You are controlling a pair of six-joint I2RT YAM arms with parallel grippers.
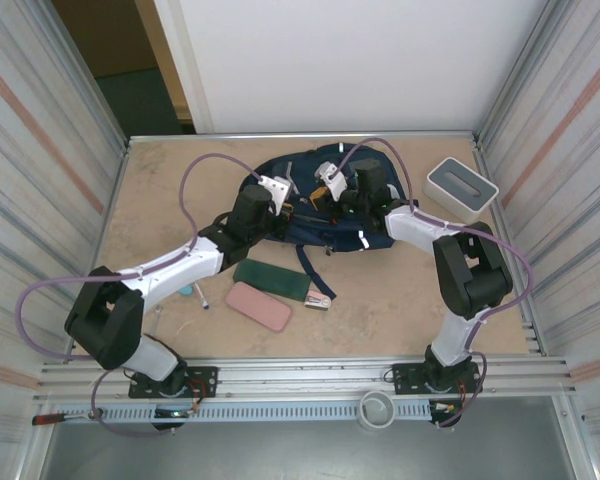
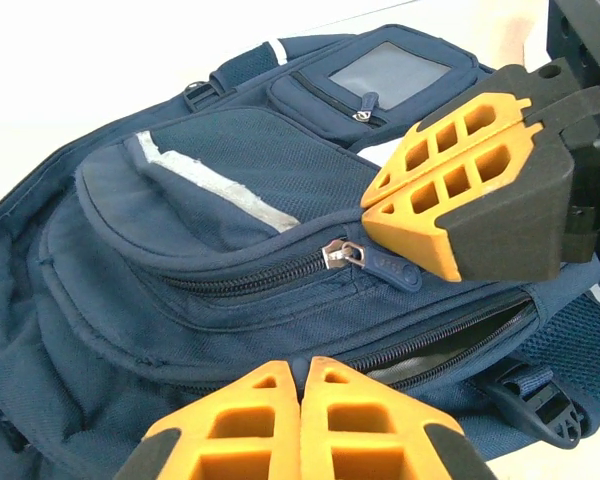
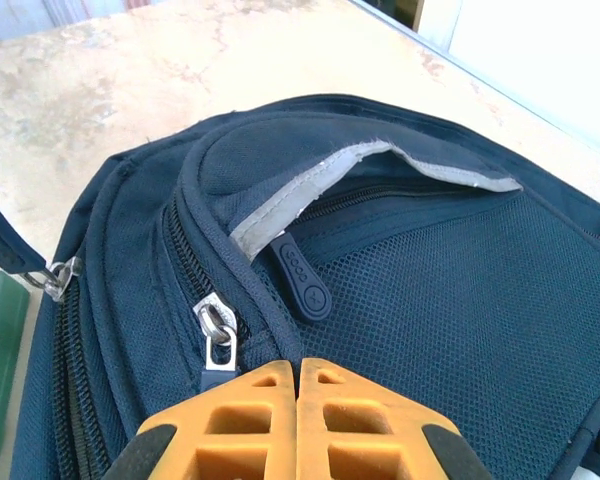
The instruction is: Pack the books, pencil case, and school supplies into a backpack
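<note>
so both pincers are squeezed fully together, the left gripper (image 2: 300, 365) and the right gripper (image 3: 298, 362), with the backpack (image 3: 430, 280) right under and ahead of their tips and a silver zipper pull (image 3: 216, 335) just left of the right one's tips

The left tool (image 1: 283, 192) and the right tool (image 1: 327, 186), both with fingers pressed together, hang close to each other over the backpack (image 1: 325, 232) at the middle of the far edge of the desk (image 1: 170, 180), leaving little room between them. A white box (image 1: 460, 188) fills the far right corner, with a narrow lane between it and the backpack. A green flat item (image 1: 270, 279), a pink pencil case (image 1: 258, 305) and a stapler (image 1: 318, 298) cluster mid-desk. The far left corner and the near right stretch lie bare. Ribbed walls (image 1: 50, 150) close both sides.
</note>
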